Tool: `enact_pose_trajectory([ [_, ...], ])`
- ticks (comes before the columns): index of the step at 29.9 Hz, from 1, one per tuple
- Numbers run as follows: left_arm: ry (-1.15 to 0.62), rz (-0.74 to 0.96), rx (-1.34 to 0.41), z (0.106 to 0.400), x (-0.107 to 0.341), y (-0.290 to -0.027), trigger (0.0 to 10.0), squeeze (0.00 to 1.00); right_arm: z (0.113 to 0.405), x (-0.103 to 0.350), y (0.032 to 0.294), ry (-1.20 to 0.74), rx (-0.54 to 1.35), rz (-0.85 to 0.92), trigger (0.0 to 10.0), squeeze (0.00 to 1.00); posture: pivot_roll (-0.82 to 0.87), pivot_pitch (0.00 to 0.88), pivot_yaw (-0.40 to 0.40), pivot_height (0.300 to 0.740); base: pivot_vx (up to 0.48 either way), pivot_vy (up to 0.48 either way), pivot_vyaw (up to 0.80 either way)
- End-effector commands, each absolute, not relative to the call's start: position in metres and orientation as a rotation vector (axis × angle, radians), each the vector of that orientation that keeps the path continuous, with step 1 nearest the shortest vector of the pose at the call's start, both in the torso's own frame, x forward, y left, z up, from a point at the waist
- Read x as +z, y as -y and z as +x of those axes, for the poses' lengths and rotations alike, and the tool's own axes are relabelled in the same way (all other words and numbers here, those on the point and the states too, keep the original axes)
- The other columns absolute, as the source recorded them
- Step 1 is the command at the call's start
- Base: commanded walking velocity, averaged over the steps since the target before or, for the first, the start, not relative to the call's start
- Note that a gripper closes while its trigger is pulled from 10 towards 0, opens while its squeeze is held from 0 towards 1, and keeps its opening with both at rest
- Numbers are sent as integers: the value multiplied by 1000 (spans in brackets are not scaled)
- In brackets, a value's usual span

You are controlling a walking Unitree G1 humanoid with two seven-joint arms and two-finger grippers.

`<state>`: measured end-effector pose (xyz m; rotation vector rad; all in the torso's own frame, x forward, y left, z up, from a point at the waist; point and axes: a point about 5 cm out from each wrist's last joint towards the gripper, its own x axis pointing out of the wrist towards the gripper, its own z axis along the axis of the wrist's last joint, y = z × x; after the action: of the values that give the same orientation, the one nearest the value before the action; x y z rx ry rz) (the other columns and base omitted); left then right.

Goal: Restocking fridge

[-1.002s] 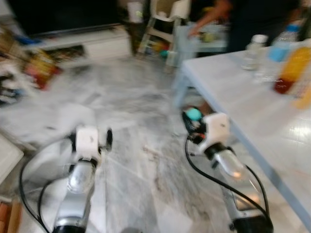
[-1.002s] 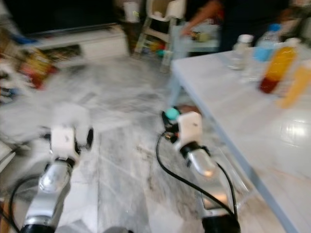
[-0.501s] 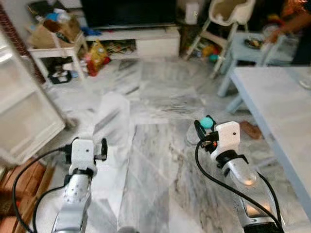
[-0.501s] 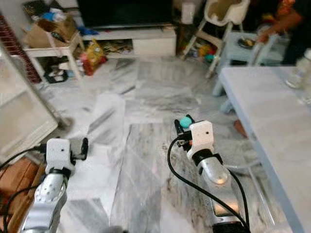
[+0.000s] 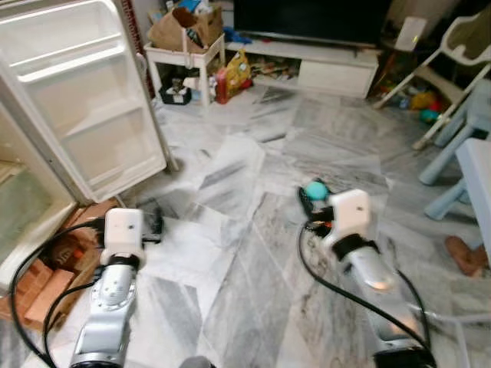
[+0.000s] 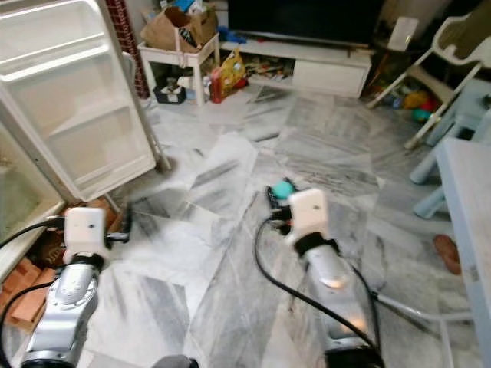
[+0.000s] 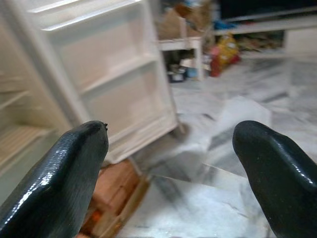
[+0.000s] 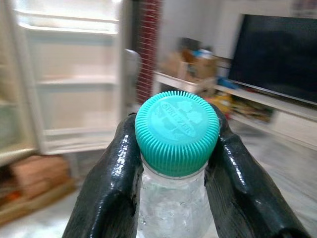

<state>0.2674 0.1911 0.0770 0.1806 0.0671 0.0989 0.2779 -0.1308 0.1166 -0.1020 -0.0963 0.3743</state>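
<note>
left eye view has swung from the table to the open fridge, now far left, so the carry is nearing delivery. right gripper pinches the bottle under its teal cap, held mid-scene over the floor. left gripper is spread, empty.

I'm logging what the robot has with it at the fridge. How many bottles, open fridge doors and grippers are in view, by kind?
Bottles with teal cap: 1, held in the right gripper
Open fridge doors: 1
Grippers: 2, the left gripper open with nothing in it
Total: 4
</note>
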Motion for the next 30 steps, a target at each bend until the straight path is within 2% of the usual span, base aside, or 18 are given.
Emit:
enact_pose_trajectory([
  [1, -66, 175, 83, 267, 77, -188, 10000, 0, 280, 123, 135, 126, 365, -121, 10000, 0, 18, 0, 17, 740, 0, 0, 800],
  [6, -73, 181, 83, 258, 74, -194, 10000, 0, 276, 119, 152, 115, 282, -131, 10000, 0, 20, 0, 18, 740, 0, 0, 800],
  [10, -113, 187, 79, 239, 63, -204, 10000, 0, 264, 106, 181, 55, 110, -118, 10000, 0, 16, 0, 20, 740, 0, 0, 800],
  [16, -104, 176, 74, 236, 65, -202, 10000, 0, 256, 90, 199, -19, -7, -85, 10000, 0, 16, 0, 16, 740, 0, 0, 605],
  [19, -91, 167, 71, 238, 68, -200, 10000, 0, 257, 89, 199, -20, -14, -94, 10000, 0, 15, 0, 16, 740, 0, 0, 0],
  [30, -86, 146, 65, 244, 70, -197, 10000, 0, 260, 83, 193, -60, 6, -58, 10000, 0, 20, 0, 9, 740, 372, 0, 0],
])
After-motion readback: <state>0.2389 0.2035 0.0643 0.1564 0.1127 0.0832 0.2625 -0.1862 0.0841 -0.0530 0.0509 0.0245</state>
